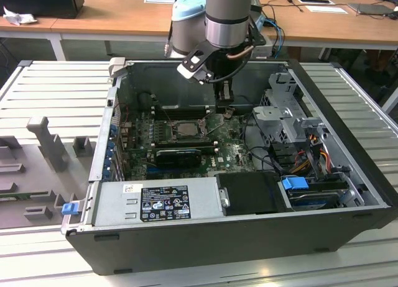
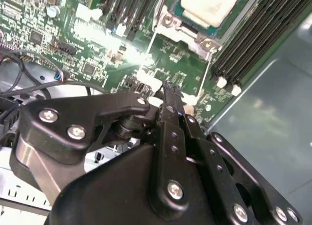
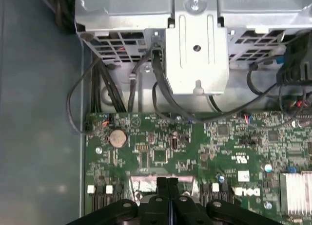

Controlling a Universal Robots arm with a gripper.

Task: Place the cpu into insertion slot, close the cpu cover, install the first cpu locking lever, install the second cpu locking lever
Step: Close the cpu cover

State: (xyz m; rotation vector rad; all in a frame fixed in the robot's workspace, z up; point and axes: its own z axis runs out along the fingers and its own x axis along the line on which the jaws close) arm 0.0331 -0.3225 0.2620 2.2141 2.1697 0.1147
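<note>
Case [image 1: 348, 175]: on the table [image 1: 56, 82].
Board [image 1: 233, 147]: in the case.
Cpu [image 1: 185, 129]: on the board, to the exterior view's left of the gripper [image 1: 226, 111].
Drive cage [image 1: 283, 122]: to the exterior view's right of the board.

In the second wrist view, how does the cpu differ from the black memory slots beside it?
The cpu has a pale, flat, broad face; the memory slots are black, long and narrow. The cpu is one piece inside a silvery metal frame; the memory slots are several, side by side, with white clips at their ends. Both sit on the green circuit board.
</note>
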